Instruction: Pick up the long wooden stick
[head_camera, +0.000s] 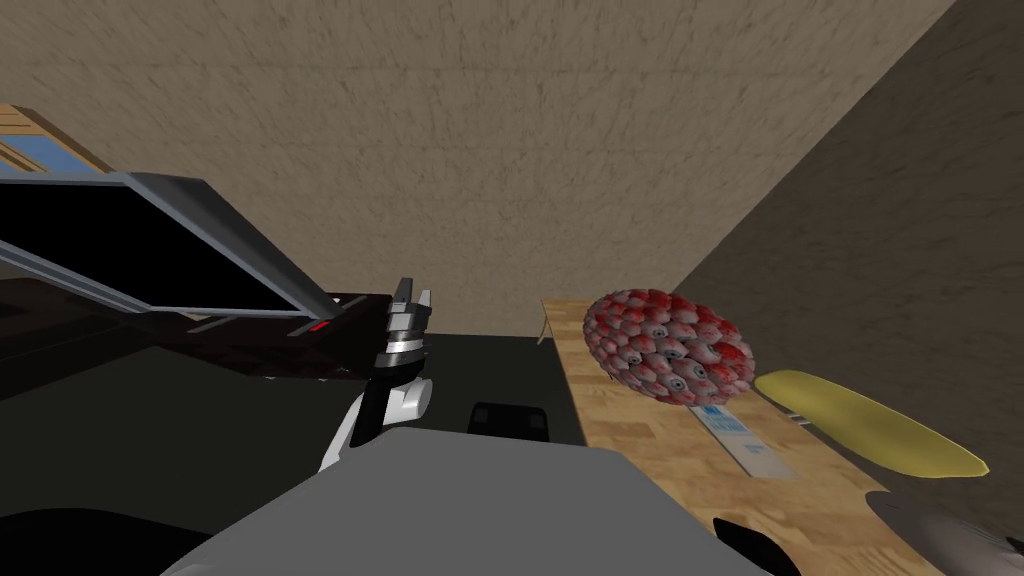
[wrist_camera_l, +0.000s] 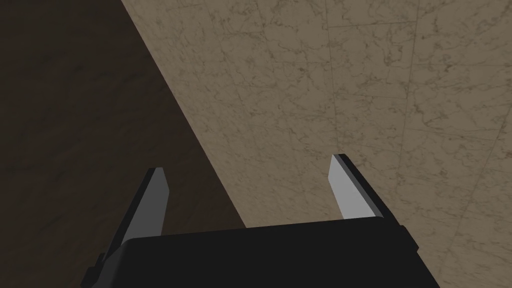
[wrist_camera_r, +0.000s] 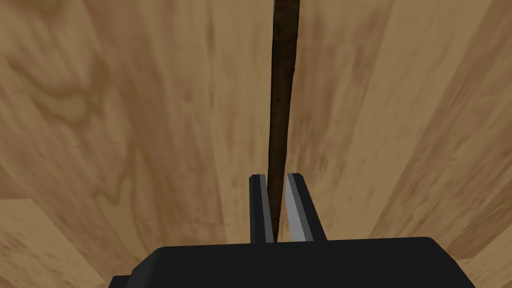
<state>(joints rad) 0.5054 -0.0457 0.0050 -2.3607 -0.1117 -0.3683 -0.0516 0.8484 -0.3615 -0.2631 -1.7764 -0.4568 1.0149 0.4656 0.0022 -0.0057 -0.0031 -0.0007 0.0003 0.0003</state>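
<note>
Though the right claw (wrist_camera_r: 276, 176) clamps the stick (wrist_camera_r: 282, 100) over the counter (wrist_camera_r: 125, 125), its long overhang could twist loose; left claw (wrist_camera_l: 247, 163) gapes.

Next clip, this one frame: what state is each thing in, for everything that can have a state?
left tool: open, empty.
right tool: shut on the stick.
stick: clamped at one end, running out over the wooden surface; whether it is lifted or lying, I cannot tell.
grey-framed panel: tilted up, open.
</note>
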